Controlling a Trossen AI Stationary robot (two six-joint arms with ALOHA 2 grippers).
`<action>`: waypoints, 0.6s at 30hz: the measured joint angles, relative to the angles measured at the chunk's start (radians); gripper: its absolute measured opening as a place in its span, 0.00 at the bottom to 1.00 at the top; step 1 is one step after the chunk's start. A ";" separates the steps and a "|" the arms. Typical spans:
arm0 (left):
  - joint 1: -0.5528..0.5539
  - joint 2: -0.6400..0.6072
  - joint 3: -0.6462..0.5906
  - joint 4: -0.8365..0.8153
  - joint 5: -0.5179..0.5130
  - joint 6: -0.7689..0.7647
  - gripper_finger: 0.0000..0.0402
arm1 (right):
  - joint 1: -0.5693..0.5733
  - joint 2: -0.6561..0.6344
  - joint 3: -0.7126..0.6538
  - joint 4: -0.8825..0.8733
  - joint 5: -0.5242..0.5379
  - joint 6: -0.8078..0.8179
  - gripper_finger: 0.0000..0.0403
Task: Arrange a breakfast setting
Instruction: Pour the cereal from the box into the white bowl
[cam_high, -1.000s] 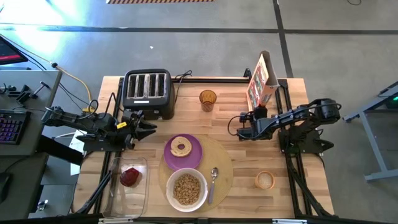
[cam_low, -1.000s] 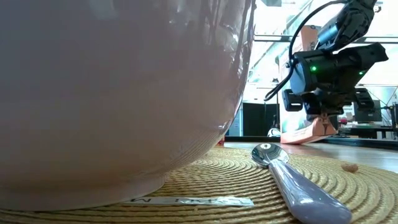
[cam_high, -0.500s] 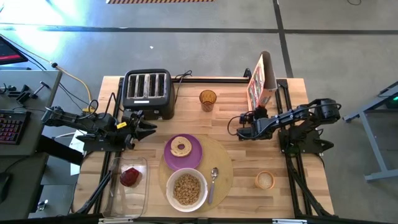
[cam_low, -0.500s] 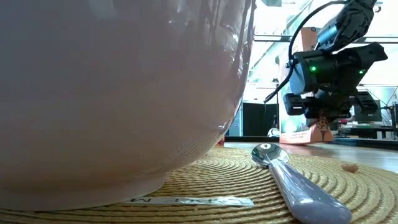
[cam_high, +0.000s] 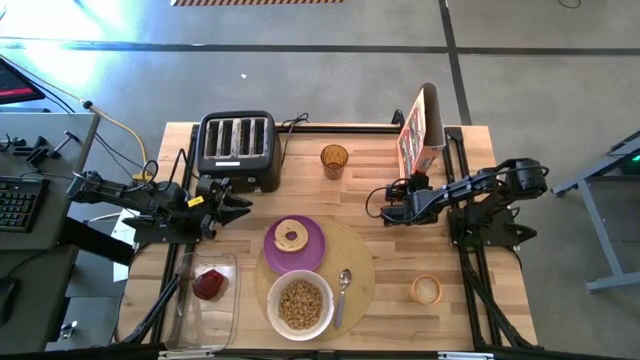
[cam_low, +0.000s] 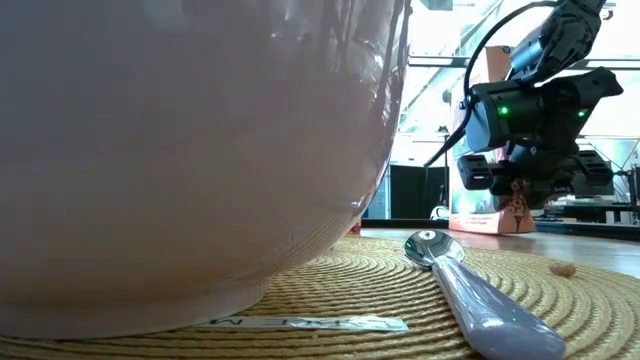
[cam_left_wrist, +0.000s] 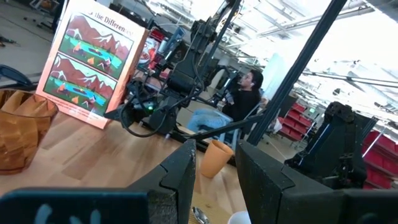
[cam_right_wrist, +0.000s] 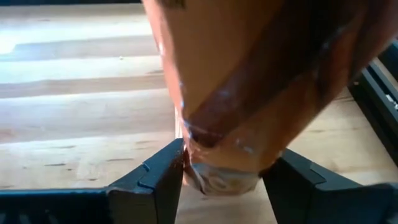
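Fingers of the right gripper (cam_right_wrist: 221, 171) part around the cereal box (cam_high: 420, 128) corner.
Left gripper (cam_high: 238, 206), fingers narrowly apart and empty, waits beside the toaster (cam_high: 237, 148). Placemat (cam_high: 358, 250) carries bagel plate (cam_high: 312, 252), cereal bowl (cam_high: 300, 305), spoon (cam_high: 342, 292); red food piece (cam_high: 210, 284) remains in its container (cam_high: 188, 309).

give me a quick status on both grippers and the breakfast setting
Right gripper open around cereal box base. Left gripper idle by toaster, holding nothing. Bowl, plate, spoon on placemat. Nothing blocking.
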 joint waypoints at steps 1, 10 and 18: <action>0.000 0.000 0.000 0.000 0.000 -0.007 0.26 | 0.000 0.000 0.001 -0.003 -0.008 0.000 0.46; 0.000 0.000 0.000 0.000 0.000 0.031 0.26 | 0.000 0.000 0.048 -0.058 -0.052 -0.027 0.47; 0.000 0.000 0.000 -0.002 0.000 0.044 0.26 | 0.008 0.000 0.067 -0.133 -0.081 -0.019 0.47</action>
